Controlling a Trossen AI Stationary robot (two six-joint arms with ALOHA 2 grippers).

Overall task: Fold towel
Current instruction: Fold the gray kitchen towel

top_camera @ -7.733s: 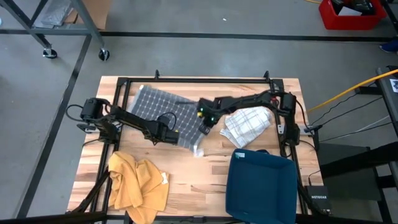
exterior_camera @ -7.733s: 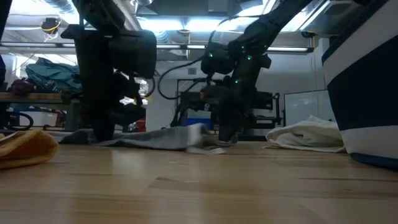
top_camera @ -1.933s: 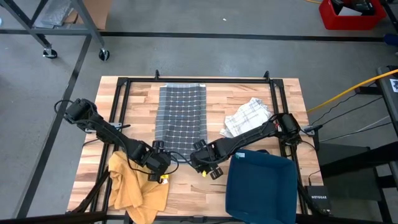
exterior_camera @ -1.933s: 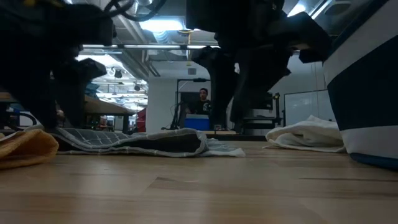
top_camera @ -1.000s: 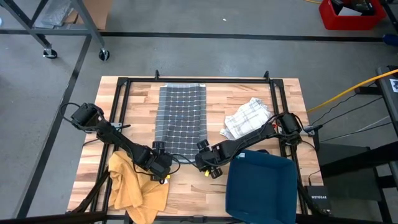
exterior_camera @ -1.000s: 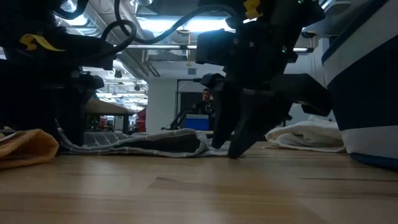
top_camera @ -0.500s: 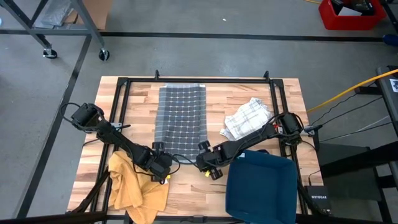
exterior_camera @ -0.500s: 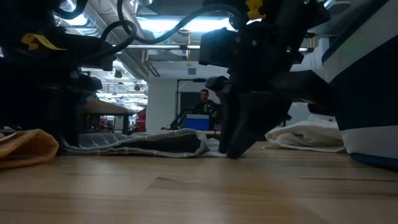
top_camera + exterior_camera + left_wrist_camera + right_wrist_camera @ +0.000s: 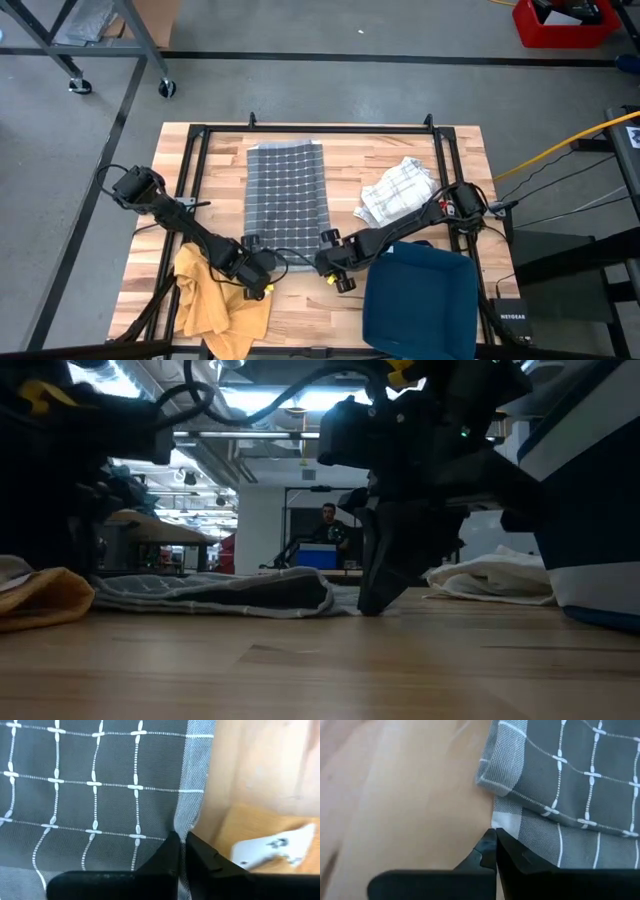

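Since a second ago both sets of jaws have pinched shut on the near corners of the grey checked towel (image 9: 287, 194), which lies flat along the table's (image 9: 400, 145) middle and has slid a little leftward: left gripper (image 9: 181, 840) on one corner, right gripper (image 9: 495, 836) on the other. Thin and limp, the cloth will likely sag and drag, so corner grips suit it. How much fabric each pinch holds is hidden behind the fingers, and the low view shows mostly dark silhouette.
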